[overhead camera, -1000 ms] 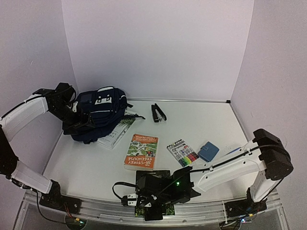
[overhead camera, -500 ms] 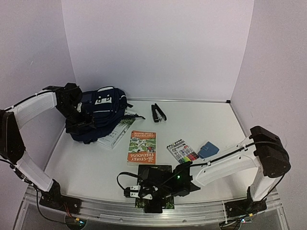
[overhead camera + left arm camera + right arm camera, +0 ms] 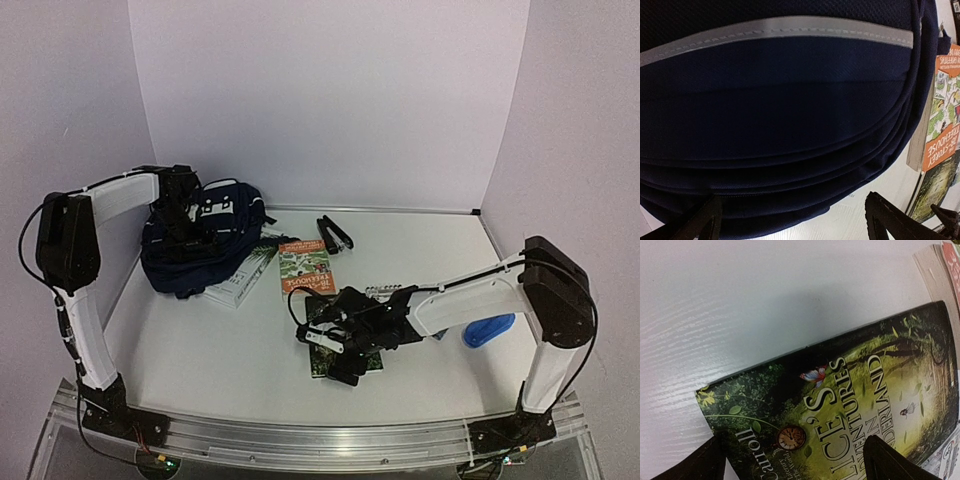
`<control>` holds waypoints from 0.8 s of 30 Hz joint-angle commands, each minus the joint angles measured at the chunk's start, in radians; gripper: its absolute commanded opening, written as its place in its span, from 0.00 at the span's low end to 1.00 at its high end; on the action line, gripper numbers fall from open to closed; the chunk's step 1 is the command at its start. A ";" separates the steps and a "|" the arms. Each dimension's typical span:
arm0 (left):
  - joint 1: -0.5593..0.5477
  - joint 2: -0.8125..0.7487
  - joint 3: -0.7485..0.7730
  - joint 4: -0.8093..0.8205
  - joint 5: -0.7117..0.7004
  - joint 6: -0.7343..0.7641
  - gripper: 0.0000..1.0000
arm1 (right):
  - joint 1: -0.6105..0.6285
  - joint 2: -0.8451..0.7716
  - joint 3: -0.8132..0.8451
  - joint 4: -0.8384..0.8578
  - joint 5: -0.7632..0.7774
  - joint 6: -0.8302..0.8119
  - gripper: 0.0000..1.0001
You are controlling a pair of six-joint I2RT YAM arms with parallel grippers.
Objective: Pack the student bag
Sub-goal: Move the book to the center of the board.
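Note:
The student bag [image 3: 205,245], navy with white stripes and a white patch, lies at the back left and fills the left wrist view [image 3: 780,100]. My left gripper [image 3: 185,222] hangs just over its top, open [image 3: 792,225], with one finger on each side of the bag's curved edge. My right gripper [image 3: 337,352] is at mid-table, pointing down at a green "Alice's Adventures in Wonderland" book [image 3: 345,350]. In the right wrist view that gripper [image 3: 792,465] is open and straddles the book's cover [image 3: 850,400].
An orange book [image 3: 303,265] lies past the green one, next to a white book [image 3: 238,285] partly under the bag. A black stapler [image 3: 333,232] sits at the back. A blue pouch [image 3: 488,328] lies at the right by the right arm.
My right arm swept from the near edge to mid-table, and the green book came with it. The orange book slid toward the back and the pouch came into view. My left gripper moved onto the bag's top.

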 commanded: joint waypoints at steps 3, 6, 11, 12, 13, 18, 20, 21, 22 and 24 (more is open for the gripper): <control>-0.083 0.160 0.148 -0.040 -0.095 0.113 1.00 | -0.055 -0.086 -0.031 -0.019 -0.020 0.009 0.96; -0.113 0.203 0.161 -0.054 -0.100 0.126 1.00 | -0.086 -0.109 -0.039 -0.024 -0.047 0.009 0.97; -0.143 0.269 0.199 -0.082 -0.074 0.120 0.90 | -0.124 -0.146 -0.072 -0.040 -0.074 -0.012 0.98; -0.153 0.283 0.208 -0.082 -0.059 0.121 0.86 | -0.133 -0.159 -0.077 -0.046 -0.079 -0.014 0.98; -0.168 0.294 0.218 -0.082 -0.041 0.125 0.78 | -0.146 -0.170 -0.079 -0.052 -0.086 -0.014 0.98; -0.247 0.387 0.314 -0.077 0.077 0.169 0.43 | -0.210 -0.223 -0.097 -0.077 -0.114 -0.005 0.98; -0.280 0.431 0.376 -0.083 0.114 0.177 0.30 | -0.238 -0.243 -0.101 -0.093 -0.132 0.007 0.98; -0.292 0.447 0.400 -0.076 0.134 0.170 0.21 | -0.251 -0.257 -0.106 -0.102 -0.142 0.008 0.98; -0.302 0.457 0.421 -0.064 0.157 0.161 0.12 | -0.265 -0.272 -0.112 -0.108 -0.147 0.007 0.98; -0.334 0.471 0.461 -0.036 0.191 0.150 0.02 | -0.289 -0.312 -0.124 -0.120 -0.152 -0.003 0.98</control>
